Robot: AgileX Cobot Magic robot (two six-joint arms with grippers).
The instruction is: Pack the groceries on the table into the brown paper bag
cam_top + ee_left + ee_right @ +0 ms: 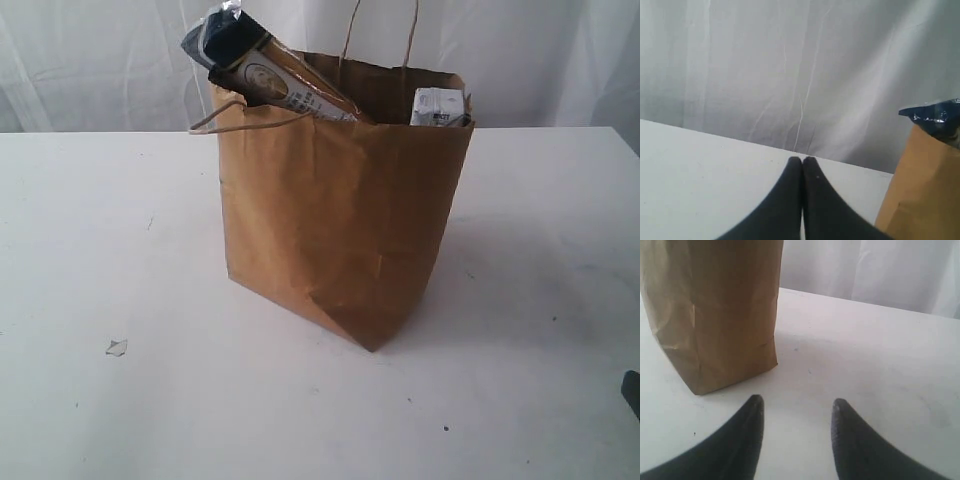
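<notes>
1. The brown paper bag [340, 220] stands upright near the middle of the table [100, 250]. Its mouth is open, its sides are creased, and one bottom corner points at the exterior camera.
2. The long dark-blue noodle packet [262, 68] is in the bag, tilted. Its upper end sticks out over the bag's left rim in the exterior view.
3. The small white-blue carton [440, 107] is in the bag on the right side, with its top just above the rim.
4. The bag's walls hide the rest of the inside, so I cannot tell what else it holds.
5. The rear handle [380, 30] stands up. The front handle [240, 120] flops leftward against the front rim, below the packet.
6. The left gripper [802, 161] is fully closed, fingertips pressed together, with nothing held. It is high above the front part of the table, with the bag just off to one side. The tips do not touch the tabletop.
7. The right gripper [797, 407] has its jaws partly apart with a clear gap and nothing between them. Only bare table shows through. The bag is near, ahead of the tips and not touching.
8. A small pale crumb [116, 347] lies on the table, front left in the exterior view, well apart from the bag.
9. A white curtain [100, 60] hangs behind the table.
10. A dark object [632, 392] is cropped at the right edge of the exterior view. I cannot tell what it is.
</notes>
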